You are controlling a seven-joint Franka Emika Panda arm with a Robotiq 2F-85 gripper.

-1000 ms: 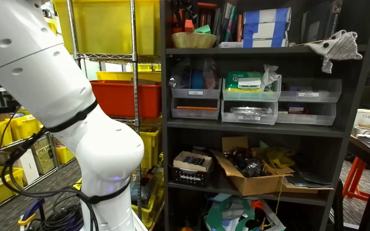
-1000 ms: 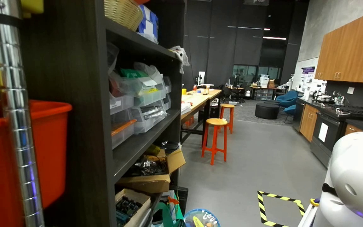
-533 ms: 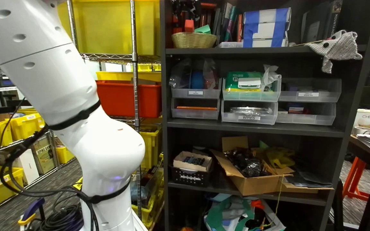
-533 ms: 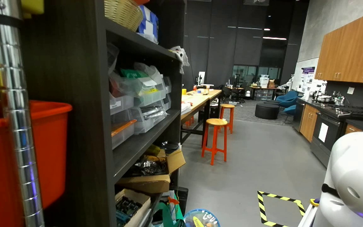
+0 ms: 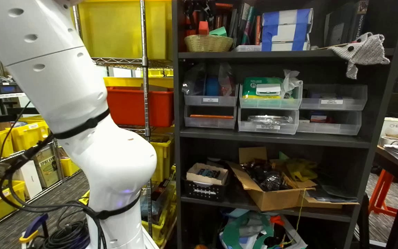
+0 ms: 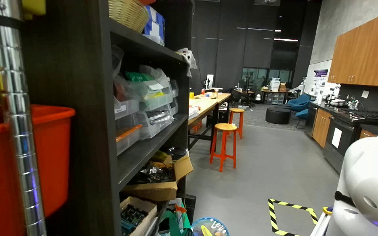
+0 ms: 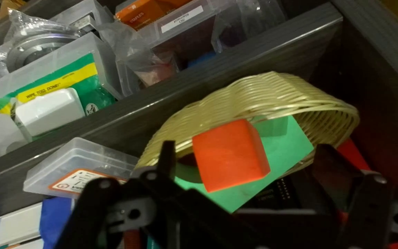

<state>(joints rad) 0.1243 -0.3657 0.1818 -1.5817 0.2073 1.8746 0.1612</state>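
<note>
My gripper stands open in the wrist view, one dark finger on each side of an orange block. Whether either finger touches it I cannot tell. The block rises out of a woven basket and rests against a flat green piece. In an exterior view the basket sits upright on the upper shelf, with the orange block and green piece above its rim. Dark parts of the gripper hang just over them, cut by the top edge.
A clear plastic case and a blue-and-white box stand beside the basket. Books line the back. Below the shelf edge are clear bins. A metal rack post stands near the white arm.
The upper arm has swung rightward in an exterior view, mostly in the first half second. The gripper parts above the basket have shifted slightly right. Basket and block look unmoved.
</note>
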